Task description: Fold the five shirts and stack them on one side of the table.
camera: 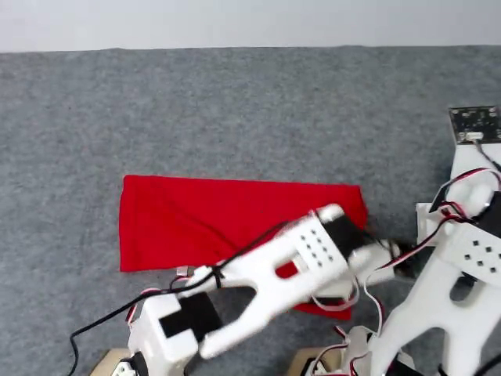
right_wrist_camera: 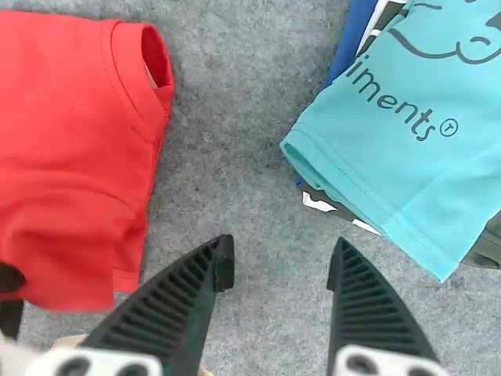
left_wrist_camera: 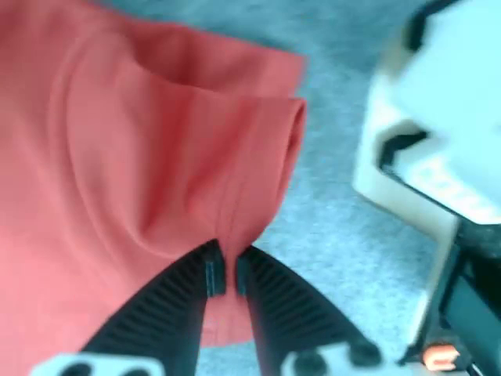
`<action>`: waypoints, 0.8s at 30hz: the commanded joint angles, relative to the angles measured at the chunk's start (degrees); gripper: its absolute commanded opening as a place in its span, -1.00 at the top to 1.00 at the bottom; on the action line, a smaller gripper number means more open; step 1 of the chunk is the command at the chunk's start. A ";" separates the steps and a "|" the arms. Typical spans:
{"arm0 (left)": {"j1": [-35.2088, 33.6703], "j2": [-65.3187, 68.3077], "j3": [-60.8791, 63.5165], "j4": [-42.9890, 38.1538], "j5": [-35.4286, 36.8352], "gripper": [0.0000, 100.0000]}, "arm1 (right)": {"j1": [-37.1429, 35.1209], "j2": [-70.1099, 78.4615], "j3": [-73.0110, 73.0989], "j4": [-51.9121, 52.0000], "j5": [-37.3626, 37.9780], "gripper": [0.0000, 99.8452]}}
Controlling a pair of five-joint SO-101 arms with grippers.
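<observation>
A red shirt (camera: 211, 223) lies partly folded on the grey table. My left arm stretches over it to its right edge, where my left gripper (camera: 383, 262) sits. Seen from the left wrist, that gripper (left_wrist_camera: 223, 270) is shut on a raised fold of the red shirt (left_wrist_camera: 117, 157) near a sleeve opening. My right gripper (right_wrist_camera: 278, 266) hangs open above bare grey cloth, between the red shirt (right_wrist_camera: 70, 149) and a stack of folded shirts topped by a teal shirt (right_wrist_camera: 415, 125).
The table is covered by a grey mat (camera: 250, 110), bare along the back and left. A white part of the right arm (left_wrist_camera: 438, 110) stands close beside the left gripper. A small circuit board (camera: 473, 123) sits at the far right.
</observation>
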 commanded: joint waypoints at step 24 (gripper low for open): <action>-9.05 3.43 4.70 -4.13 -3.34 0.99 | 0.31 -1.19 -0.09 2.24 -0.44 0.59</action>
